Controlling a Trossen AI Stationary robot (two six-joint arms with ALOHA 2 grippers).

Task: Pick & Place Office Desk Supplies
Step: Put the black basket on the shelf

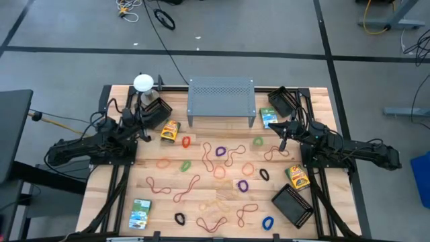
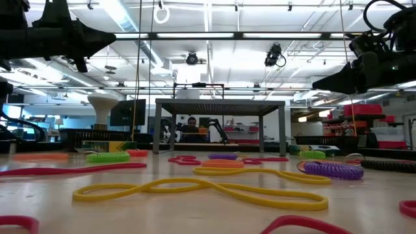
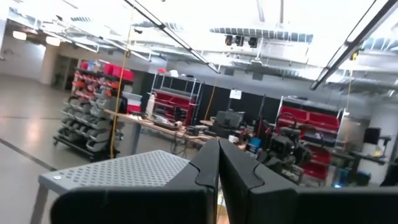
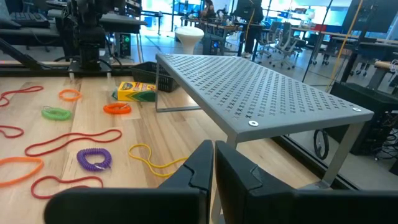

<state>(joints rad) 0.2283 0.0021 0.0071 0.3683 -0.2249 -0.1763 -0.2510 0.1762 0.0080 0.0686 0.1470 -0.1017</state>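
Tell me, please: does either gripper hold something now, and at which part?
Nothing is held. The left gripper and the right gripper are both shut and empty, raised above the table.

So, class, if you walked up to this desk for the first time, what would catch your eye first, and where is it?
The scatter of coloured rubber-band loops across the middle of the wooden table stands out first. Next comes the grey perforated shelf at the far edge, with a white ball to its left. A shut claw waits on each side, left claw and right claw.
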